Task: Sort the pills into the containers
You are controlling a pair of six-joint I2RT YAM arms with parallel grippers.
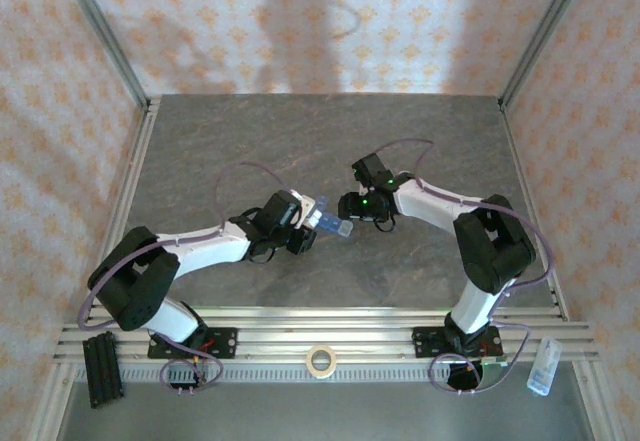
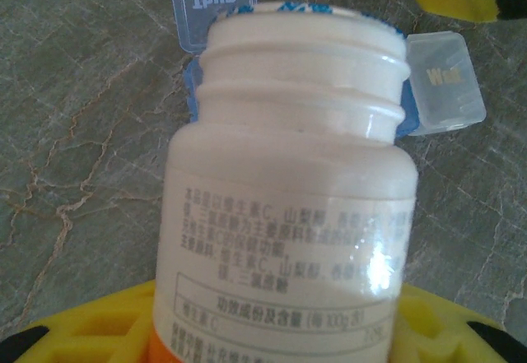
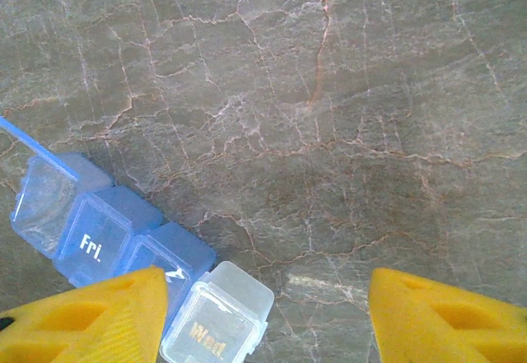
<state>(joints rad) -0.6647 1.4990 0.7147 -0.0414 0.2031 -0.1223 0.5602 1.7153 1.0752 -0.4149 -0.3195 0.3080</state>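
The strip lies mid-bench between the two arms. From the top it is a small blue bar just right of the left pincer and just left of the right pincer.

The left pincer is clamped on a white bottle, its yellow fingers on either side of the bottle's lower body. The bottle's threaded neck is bare and points at the strip, which sits right behind its mouth. Whether the two touch cannot be told. One pale lid stands open on the strip, above the neck; the Wed lid to its right is shut.

The right pincer is spread wide over the end of the strip. One yellow finger overlaps the strip beside the Fri lid, which is closed. The other finger is over bare bench, well apart from the strip. The Wed lid lies closed between the fingers, near the first one.
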